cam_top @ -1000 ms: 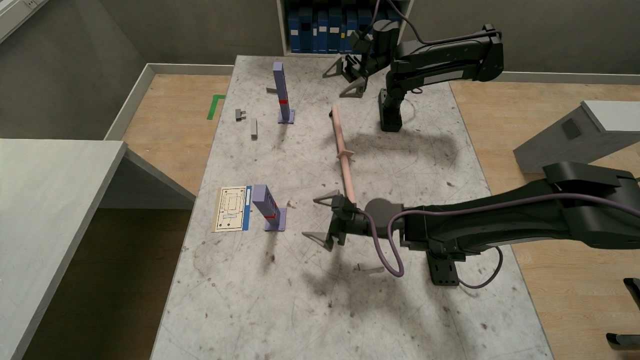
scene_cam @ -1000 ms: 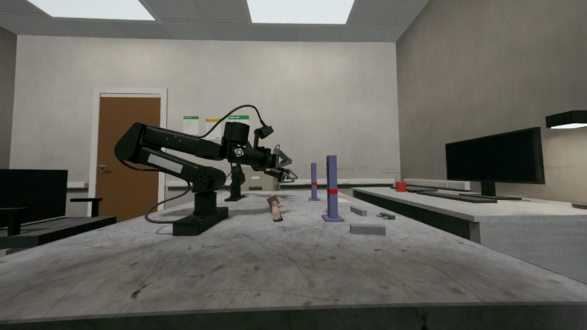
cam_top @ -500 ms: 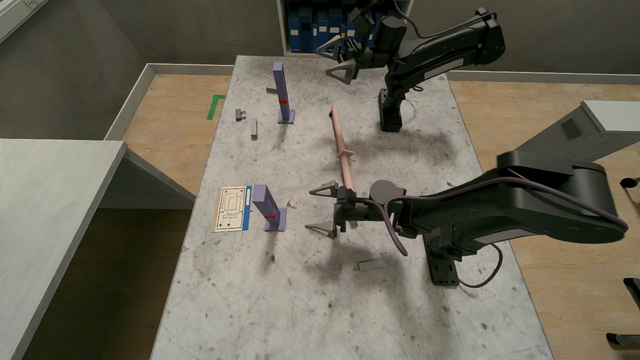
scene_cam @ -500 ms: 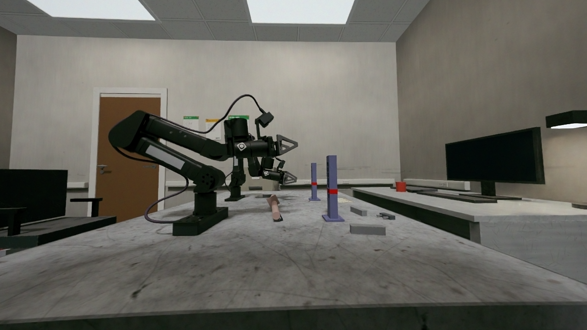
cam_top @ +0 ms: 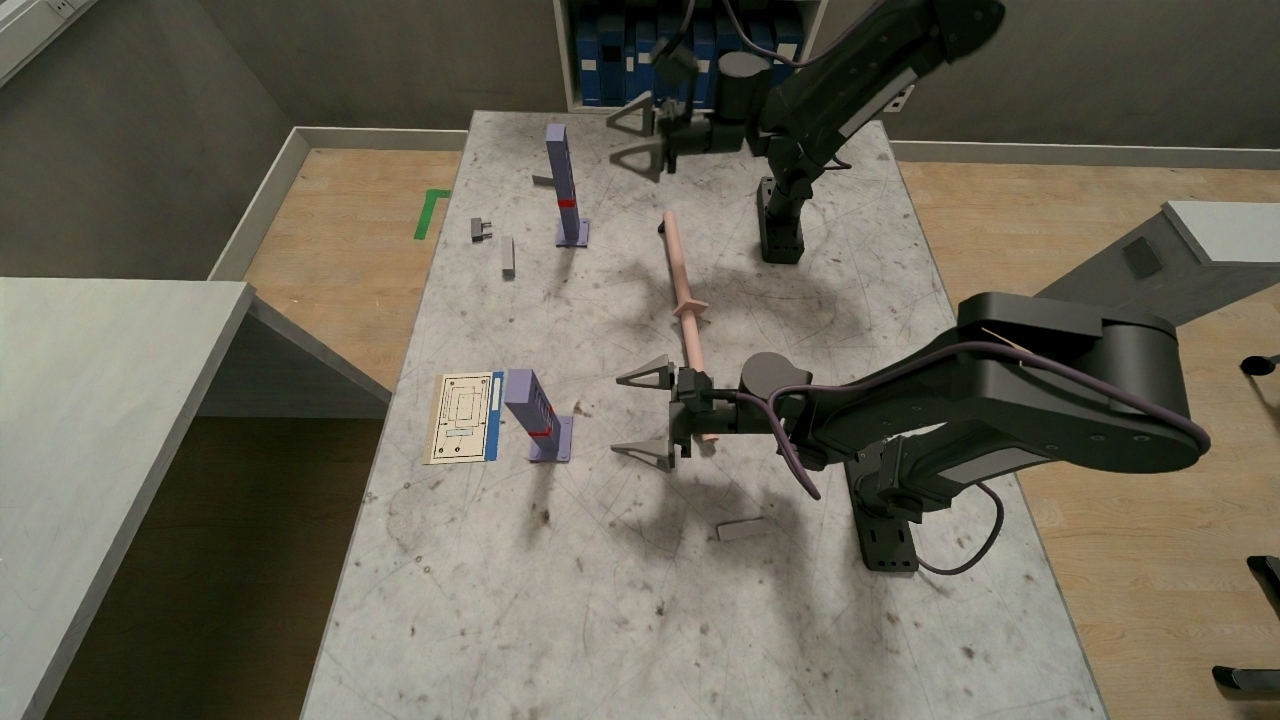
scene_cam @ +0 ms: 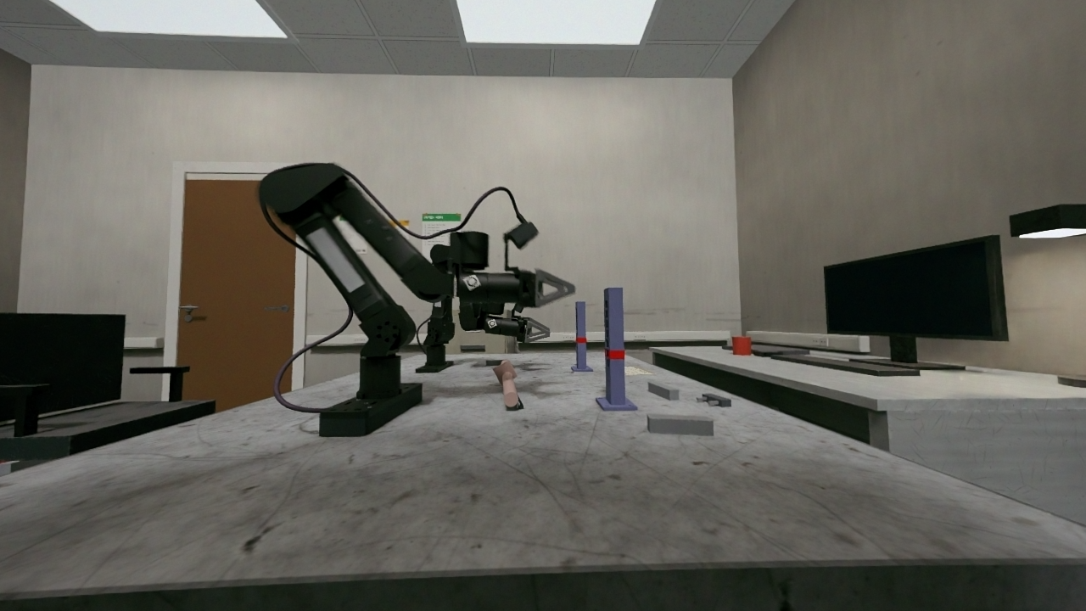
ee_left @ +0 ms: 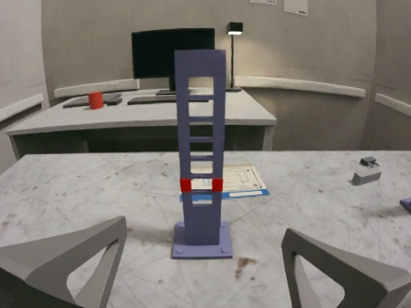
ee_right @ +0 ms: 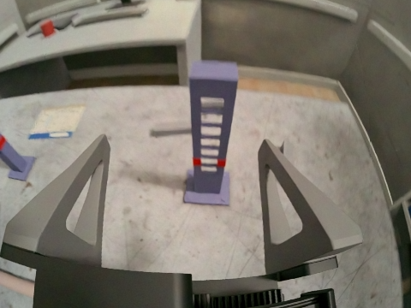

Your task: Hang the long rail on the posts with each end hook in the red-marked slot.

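Observation:
The long pink rail [cam_top: 687, 308] lies flat on the table between the arms and the posts, with a small flange at its middle. It also shows in the exterior view [scene_cam: 506, 383]. Two purple slotted posts stand upright, each with a red mark low down. The near post [cam_top: 537, 416] faces my left gripper [cam_top: 640, 416], which is open and empty above the rail's near end. The far post [cam_top: 563, 183] faces my right gripper [cam_top: 626, 136], also open, empty and raised. The left wrist view shows its post [ee_left: 200, 154] and the right wrist view shows its own [ee_right: 212, 132].
A printed sheet [cam_top: 462, 429] lies beside the near post. Small grey blocks lie near the far post [cam_top: 507, 255] and by the left arm's base [cam_top: 742, 530]. A small grey part [cam_top: 481, 228] sits near the table's edge.

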Robot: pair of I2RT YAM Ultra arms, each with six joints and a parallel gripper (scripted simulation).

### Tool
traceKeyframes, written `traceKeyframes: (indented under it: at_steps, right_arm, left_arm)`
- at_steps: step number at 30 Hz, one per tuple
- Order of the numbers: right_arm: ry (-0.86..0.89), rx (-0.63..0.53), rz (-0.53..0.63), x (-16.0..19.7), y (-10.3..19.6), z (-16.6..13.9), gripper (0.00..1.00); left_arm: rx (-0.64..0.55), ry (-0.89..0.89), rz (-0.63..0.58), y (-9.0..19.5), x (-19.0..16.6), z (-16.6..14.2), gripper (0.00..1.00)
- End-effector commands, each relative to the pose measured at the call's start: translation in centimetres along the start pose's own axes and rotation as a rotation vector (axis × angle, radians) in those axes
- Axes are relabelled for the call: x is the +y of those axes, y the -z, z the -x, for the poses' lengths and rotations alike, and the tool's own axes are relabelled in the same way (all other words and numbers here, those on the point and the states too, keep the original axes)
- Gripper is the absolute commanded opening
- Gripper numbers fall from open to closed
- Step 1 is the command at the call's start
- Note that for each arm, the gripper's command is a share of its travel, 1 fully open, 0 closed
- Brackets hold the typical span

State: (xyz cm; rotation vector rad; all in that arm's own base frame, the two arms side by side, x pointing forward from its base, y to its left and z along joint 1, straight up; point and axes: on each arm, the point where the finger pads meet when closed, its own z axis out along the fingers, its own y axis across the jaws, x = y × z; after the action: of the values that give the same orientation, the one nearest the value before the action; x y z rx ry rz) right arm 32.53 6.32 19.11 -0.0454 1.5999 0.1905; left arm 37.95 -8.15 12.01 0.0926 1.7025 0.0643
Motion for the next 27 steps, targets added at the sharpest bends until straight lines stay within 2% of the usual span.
traceKeyframes:
  at_steps: [1,27]
  right_arm:
    - [-0.021,-0.048,-0.061,-0.46,-1.94,0.96,1.00]
    - [-0.009,-0.022,-0.058,-0.53,-1.85,0.14,1.00]
  left_arm:
    - [-0.022,0.015,0.012,0.28,0.01,0.25,1.00]
    - [-0.029,0.013,0.010,0.06,0.04,0.69,1.00]
